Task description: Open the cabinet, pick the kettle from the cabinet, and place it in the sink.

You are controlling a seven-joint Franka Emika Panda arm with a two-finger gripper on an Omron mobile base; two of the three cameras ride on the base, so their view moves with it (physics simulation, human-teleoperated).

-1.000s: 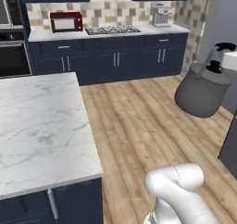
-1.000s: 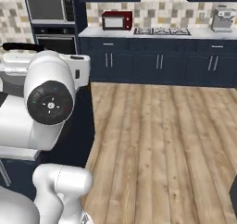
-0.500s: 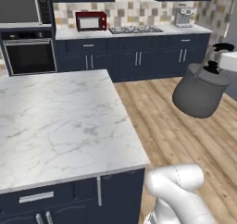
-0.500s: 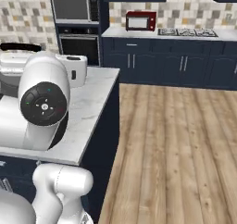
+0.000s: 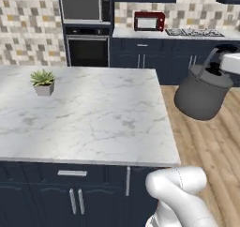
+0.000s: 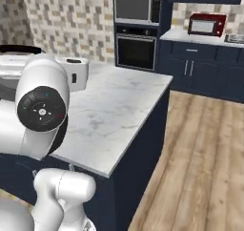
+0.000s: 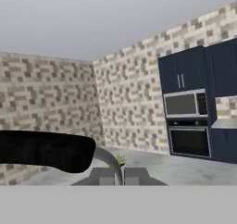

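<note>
Item 1. Kettle: grey metal body, black arched handle and black lid knob. It hung in the air at the right edge of the left base view, above the wooden floor, just beside the right edge of the island worktop and not touching it. In the hand view its black handle crossed the lower left of the frame as a thick dark bar.

Item 2. Gripper: seen in the hand view at bottom centre. The jaws stood together, clamped on the kettle's handle where its thin grey end ran down between the fingertips. The white hand reached in from the right edge of the left base view, over the kettle's top.

Item 3. Island worktop: white marble with grey veining over dark navy cupboard fronts, filling the left and centre of the left base view.

Item 4. Potted plant: small green succulent in a pale pot, upright on the island worktop, at the left of the left base view.

Item 5. Built-in microwave over a wall oven, top centre of the left base view, against a tiled wall.

Item 6. Red toaster oven: on the far worktop, upper centre right of the left base view, near a gas hob to its right.
</note>
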